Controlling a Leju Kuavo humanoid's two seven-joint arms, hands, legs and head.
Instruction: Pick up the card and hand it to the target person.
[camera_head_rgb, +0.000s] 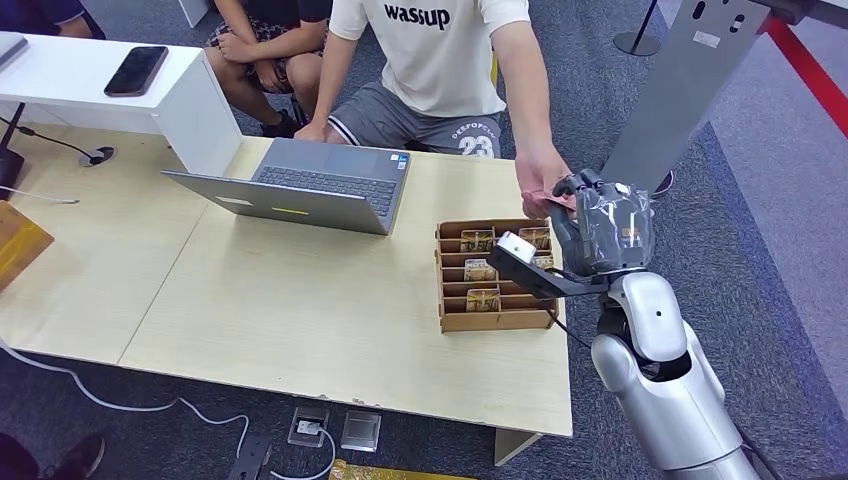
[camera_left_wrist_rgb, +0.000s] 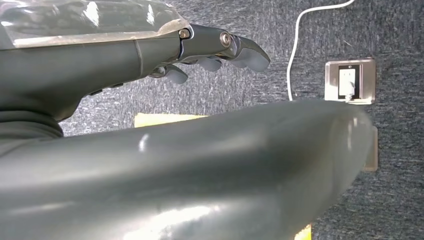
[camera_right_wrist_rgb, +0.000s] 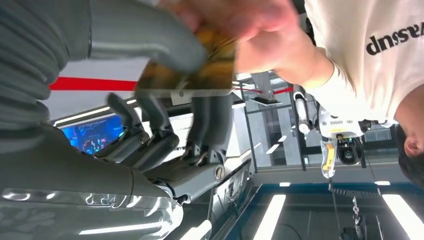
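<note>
My right hand (camera_head_rgb: 603, 228) is raised past the table's right edge, beside the wooden card box (camera_head_rgb: 448, 300). It pinches the card (camera_right_wrist_rgb: 186, 76) between the thumb (camera_right_wrist_rgb: 145, 35) and the darker fingers (camera_right_wrist_rgb: 150, 125). In the head view the card (camera_head_rgb: 561, 198) shows as a pinkish sliver at my fingertips. A person in a white shirt (camera_head_rgb: 440, 50) reaches over with one hand (camera_head_rgb: 538, 178), and that hand (camera_right_wrist_rgb: 235, 20) also holds the card. My left hand (camera_left_wrist_rgb: 220, 50) hangs over the carpet with its fingers loosely apart and nothing in it.
The card box holds several more cards (camera_head_rgb: 480, 270) in its slots. An open laptop (camera_head_rgb: 300, 185) sits at the table's far side. A phone (camera_head_rgb: 136, 70) lies on a white desk, far left. A second person (camera_head_rgb: 265, 50) sits behind. Floor sockets (camera_head_rgb: 325, 428) and cables lie below.
</note>
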